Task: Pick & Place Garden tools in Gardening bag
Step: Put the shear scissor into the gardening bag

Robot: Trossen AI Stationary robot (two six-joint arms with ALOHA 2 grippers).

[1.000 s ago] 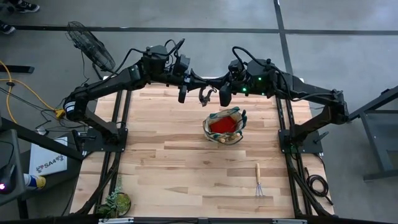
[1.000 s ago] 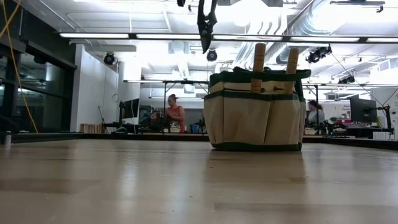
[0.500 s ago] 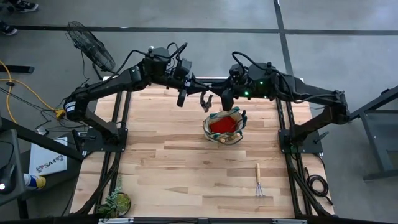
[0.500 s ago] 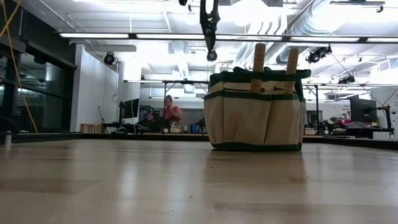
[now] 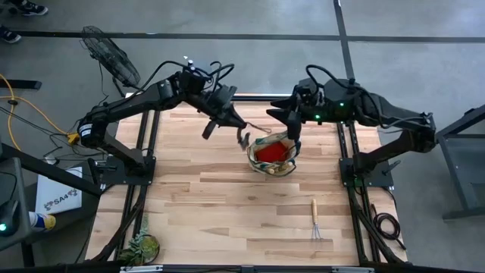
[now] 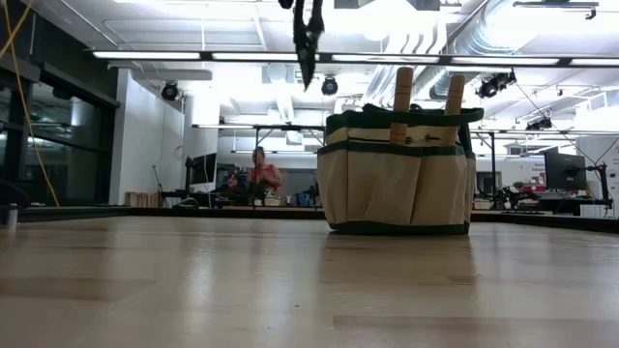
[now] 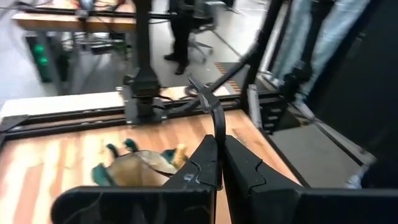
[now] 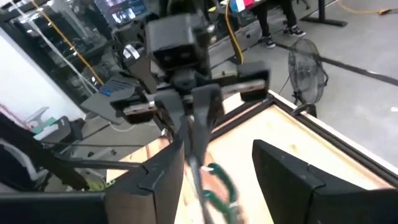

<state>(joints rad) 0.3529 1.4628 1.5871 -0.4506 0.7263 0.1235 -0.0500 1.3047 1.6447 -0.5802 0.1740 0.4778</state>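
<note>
Pruners [image 5: 244,137] hung from the left hand [image 5: 236,127], clamped tight, above the surface just beside the gardening bag [image 5: 273,154]. Right hand [image 5: 292,121] stood wide, empty, near the bag's far rim. Risk: off-centre release could drop the pruners outside, or snag the bag's handles.

The bag [image 5: 273,154] is placed at the table's [image 5: 204,205] far middle; a rake [image 5: 315,220] is laid nearer and rightward, a plant [image 5: 142,246] at the near left corner.
</note>
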